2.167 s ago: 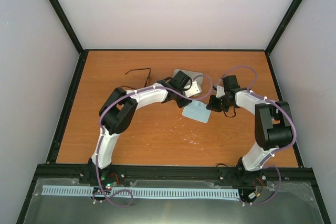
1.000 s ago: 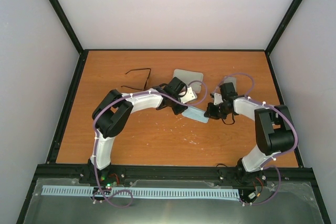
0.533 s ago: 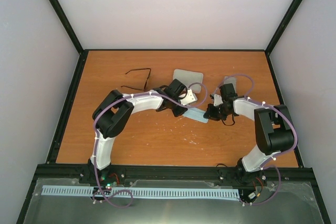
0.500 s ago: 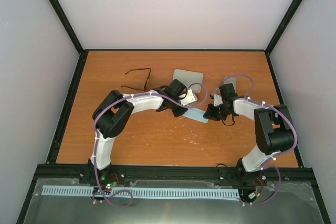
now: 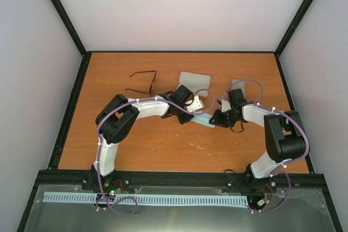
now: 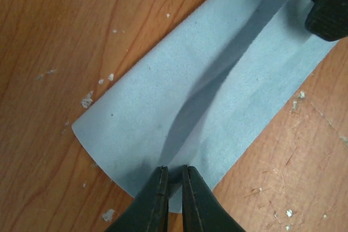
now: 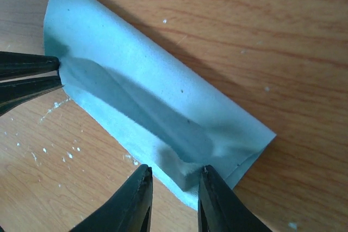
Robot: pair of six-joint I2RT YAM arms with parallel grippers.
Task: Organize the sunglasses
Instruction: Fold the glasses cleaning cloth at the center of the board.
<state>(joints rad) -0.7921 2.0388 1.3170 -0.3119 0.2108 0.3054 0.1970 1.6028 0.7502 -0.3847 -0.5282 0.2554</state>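
Note:
The black sunglasses (image 5: 142, 80) lie open on the table at the back left, away from both arms. I cannot make out the reddish-brown pair. A pale blue cloth (image 5: 203, 120) lies folded over between the grippers. My left gripper (image 6: 173, 176) is shut on one end of the cloth (image 6: 217, 96); it also shows in the right wrist view (image 7: 54, 74). My right gripper (image 7: 175, 175) is open, its jaws either side of a raised fold at the cloth's (image 7: 141, 91) other end, with a gap on one side.
A grey case (image 5: 194, 77) lies behind the left wrist, and a pale oblong thing (image 5: 238, 84) behind the right wrist. Both arms meet at mid-table. White specks dot the wooden table (image 5: 152, 139). Black rails frame the table.
Both grippers have come a little nearer to me and lower onto the cloth. The cloth has gone from a flat square to a narrow folded strip.

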